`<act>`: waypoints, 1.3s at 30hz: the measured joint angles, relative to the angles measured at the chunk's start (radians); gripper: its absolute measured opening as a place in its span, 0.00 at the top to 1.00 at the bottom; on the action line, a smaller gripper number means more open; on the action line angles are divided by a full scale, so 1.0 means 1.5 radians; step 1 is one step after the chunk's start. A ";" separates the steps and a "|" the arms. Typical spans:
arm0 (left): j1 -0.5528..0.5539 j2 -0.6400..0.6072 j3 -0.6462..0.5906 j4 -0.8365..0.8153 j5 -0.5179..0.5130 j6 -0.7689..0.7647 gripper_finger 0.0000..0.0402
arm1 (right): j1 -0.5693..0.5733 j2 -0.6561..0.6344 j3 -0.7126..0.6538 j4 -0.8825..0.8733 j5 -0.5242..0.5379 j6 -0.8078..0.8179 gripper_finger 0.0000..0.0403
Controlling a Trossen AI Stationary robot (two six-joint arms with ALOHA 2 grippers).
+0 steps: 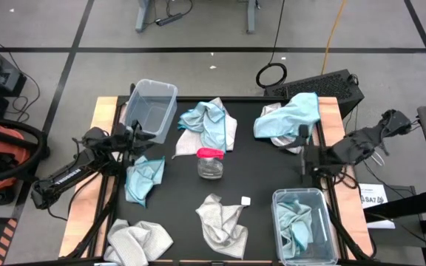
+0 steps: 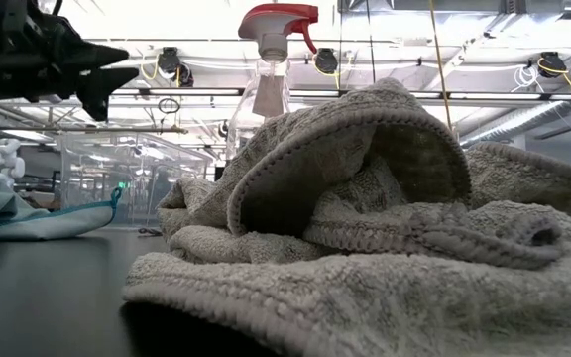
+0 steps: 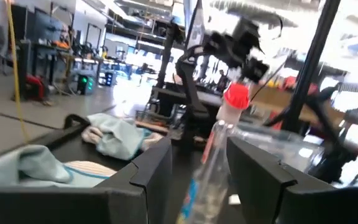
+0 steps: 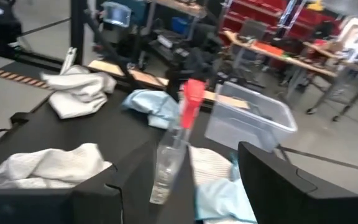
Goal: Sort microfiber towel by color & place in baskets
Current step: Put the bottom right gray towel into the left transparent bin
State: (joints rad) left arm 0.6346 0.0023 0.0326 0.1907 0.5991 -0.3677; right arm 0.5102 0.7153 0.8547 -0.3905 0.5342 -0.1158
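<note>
Towels [image 1: 211, 122] scattered; both grippers [image 1: 133, 134] open, empty.

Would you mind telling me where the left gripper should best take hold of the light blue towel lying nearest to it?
Grip the light blue towel at its bunched upper fold, coming straight down from above. It lies crumpled on the mat, so raised folds give the fingers something to pinch. The left gripper hovers just beyond it.
</note>
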 joint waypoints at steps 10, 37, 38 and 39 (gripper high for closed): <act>0.000 0.000 0.000 0.023 -0.027 -0.078 0.60 | -0.078 0.150 0.000 0.085 -0.121 0.004 0.46; -0.001 0.000 0.000 0.024 -0.035 -0.100 0.60 | -0.121 0.483 0.004 0.254 -0.391 0.052 0.46; -0.001 0.000 0.000 0.024 -0.038 -0.100 0.60 | -0.121 0.496 0.010 0.252 -0.393 0.052 0.46; -0.001 0.000 0.000 0.025 -0.043 -0.100 0.60 | -0.121 0.508 0.017 0.252 -0.393 0.052 0.46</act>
State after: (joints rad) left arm 0.6327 0.0024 0.0326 0.2278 0.5344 -0.5180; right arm 0.3290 1.4771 0.8805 -0.0121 -0.0559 -0.0376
